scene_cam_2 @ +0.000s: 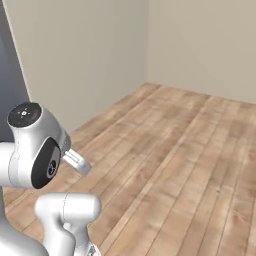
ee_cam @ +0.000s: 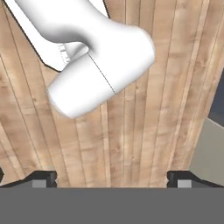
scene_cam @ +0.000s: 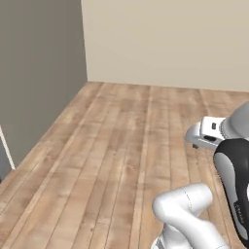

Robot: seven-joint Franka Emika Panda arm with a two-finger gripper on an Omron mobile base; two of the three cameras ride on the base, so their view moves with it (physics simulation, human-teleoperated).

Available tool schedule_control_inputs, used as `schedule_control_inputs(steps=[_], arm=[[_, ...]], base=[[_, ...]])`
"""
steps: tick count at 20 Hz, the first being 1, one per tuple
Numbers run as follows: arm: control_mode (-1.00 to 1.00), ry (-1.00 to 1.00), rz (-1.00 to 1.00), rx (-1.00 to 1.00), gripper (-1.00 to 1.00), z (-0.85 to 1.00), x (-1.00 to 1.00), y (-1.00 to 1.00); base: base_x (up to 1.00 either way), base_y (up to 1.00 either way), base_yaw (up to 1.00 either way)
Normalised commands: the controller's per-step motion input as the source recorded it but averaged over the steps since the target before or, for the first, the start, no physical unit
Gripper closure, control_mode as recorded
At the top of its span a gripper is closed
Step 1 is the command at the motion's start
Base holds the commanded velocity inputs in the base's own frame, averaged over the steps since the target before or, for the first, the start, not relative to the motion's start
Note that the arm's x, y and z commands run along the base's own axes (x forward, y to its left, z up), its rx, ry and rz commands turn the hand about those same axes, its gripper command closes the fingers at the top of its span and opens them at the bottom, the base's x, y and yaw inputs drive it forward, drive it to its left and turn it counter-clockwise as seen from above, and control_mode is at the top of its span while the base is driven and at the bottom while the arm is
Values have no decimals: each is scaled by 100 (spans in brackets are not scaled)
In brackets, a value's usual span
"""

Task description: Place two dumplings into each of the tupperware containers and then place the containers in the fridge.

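Figure legend. The arm is folding back over its own base above a bare wooden plank floor (scene_cam: 121, 146), with beige walls (scene_cam: 165, 39) closing the room at the far side. In the hand view the gripper (ee_cam: 112, 177) is pointing down at the floor, its two dark fingertips (ee_cam: 43, 177) standing wide apart at opposite sides of the frame; nothing is lying between them. Only floorboards are showing under the pincer. At the right edge of the hand view a dark grey panel (ee_cam: 217, 105) and a lighter grey surface (ee_cam: 210, 153) are showing; what they belong to cannot be told. In the left base view a tall grey surface (scene_cam: 39, 68) is rising on the left, well apart from the arm; whether it is the fridge cannot be told. In the right base view a dark grey strip (scene_cam_2: 10, 75) is standing at the left edge, behind the arm's upper joint.
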Motion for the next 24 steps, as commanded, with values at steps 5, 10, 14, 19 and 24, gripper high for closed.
schedule_control_inputs(steps=[5,10,14,19,24], arm=[[100,0,0,0,-100,0,0,0],[100,0,0,0,-100,0,0,0],[100,0,0,0,-100,0,0,0],[100,0,0,0,-100,0,0,0],[100,0,0,0,-100,0,0,0]], base=[[100,35,-41],[98,31,-69],[100,53,-62],[100,69,-54],[100,58,-62]])
